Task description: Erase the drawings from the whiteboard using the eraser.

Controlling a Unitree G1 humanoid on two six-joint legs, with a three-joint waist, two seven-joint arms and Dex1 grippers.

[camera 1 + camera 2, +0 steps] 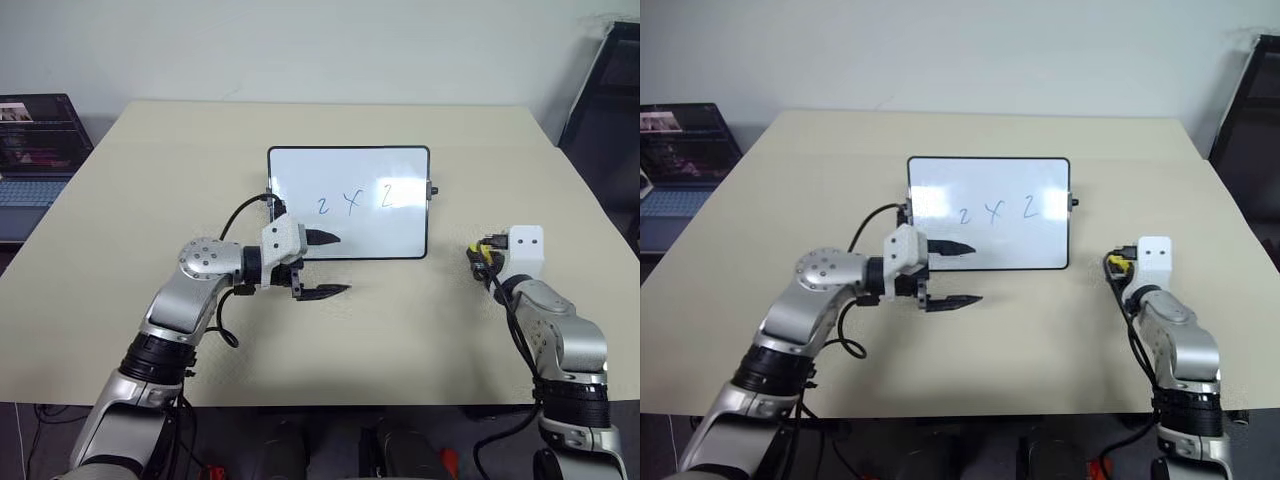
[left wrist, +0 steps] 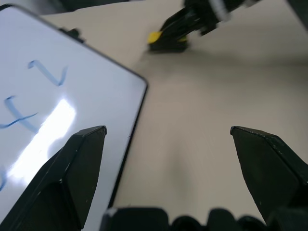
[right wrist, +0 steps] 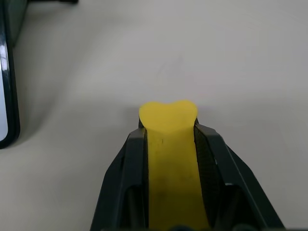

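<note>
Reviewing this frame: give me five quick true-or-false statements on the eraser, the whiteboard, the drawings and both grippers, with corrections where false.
1. The right gripper is shut on the eraser. True.
2. The drawings have been wiped off the whiteboard. False: the blue marks are on the board, untouched.
3. The left gripper is open, with one finger over the board's near left corner. True.
4. The eraser is pressed against the whiteboard. False: it is held beside the board, to the board's right, apart from it.
5. The whiteboard stands upright against the wall. False: it lies flat on the table.
</note>
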